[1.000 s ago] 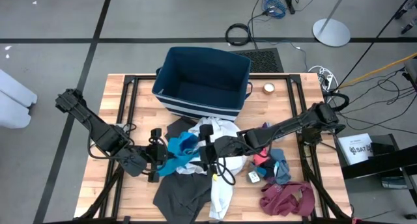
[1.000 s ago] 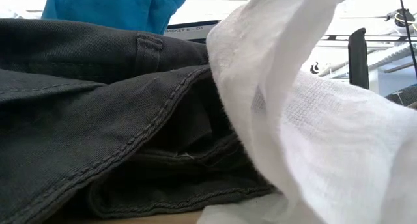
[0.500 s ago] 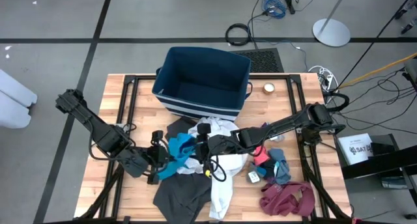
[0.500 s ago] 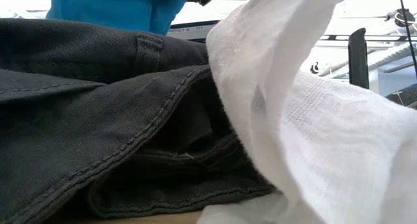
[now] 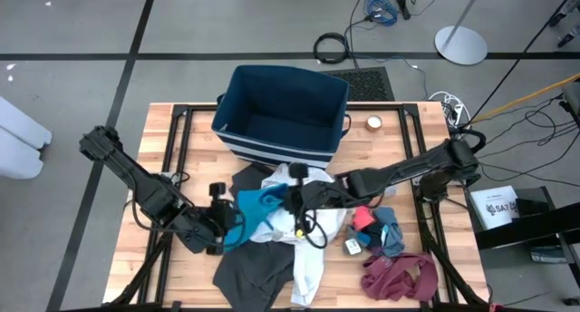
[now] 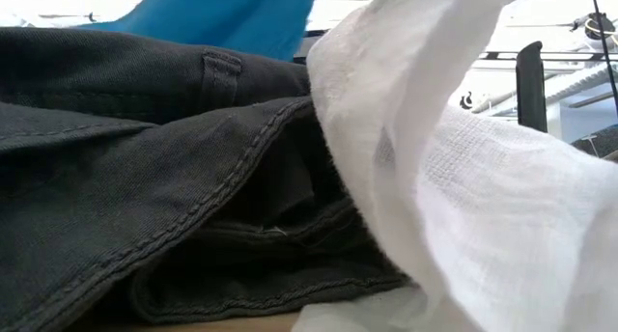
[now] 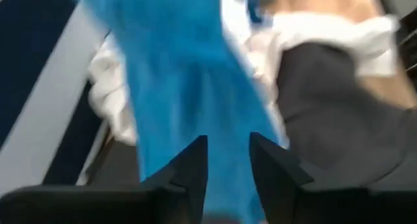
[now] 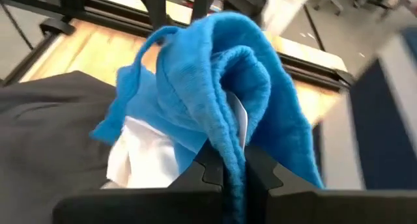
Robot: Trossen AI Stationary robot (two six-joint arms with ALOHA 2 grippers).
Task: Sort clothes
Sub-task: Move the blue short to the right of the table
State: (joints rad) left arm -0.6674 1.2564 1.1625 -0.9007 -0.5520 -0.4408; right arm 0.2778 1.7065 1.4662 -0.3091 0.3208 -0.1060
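You had both arms over the pile of clothes [image 5: 299, 230], which lay on the wooden table [image 5: 181, 149] just in front of the dark blue bin [image 5: 281, 112]. The bright blue top [image 5: 258, 208] hung in the air above the pile's left side, over the dark grey garment [image 5: 254, 271] and beside the white top [image 5: 313, 226].

The right gripper [image 8: 233, 170] was clamped tight on a fold of the blue top, its fingers [image 8: 210, 173] pressed together with cloth between them. The fabric draped from that pinch, which suggests the right arm now carried the garment so it could go toward the bin.

The left gripper [image 7: 228, 162] stood part-open, its fingers [image 7: 192, 165] parted with blue cloth hanging in front of them; no grip showed.

Compared with one second earlier, the roles had swapped: the left fingers then held the blue top pinched while the right jaws stood wide. The left arm had since come down a little, and the blue top had shifted toward the right gripper. Maroon and red pieces [image 5: 399, 274] lay unmoved, farther from the bin.
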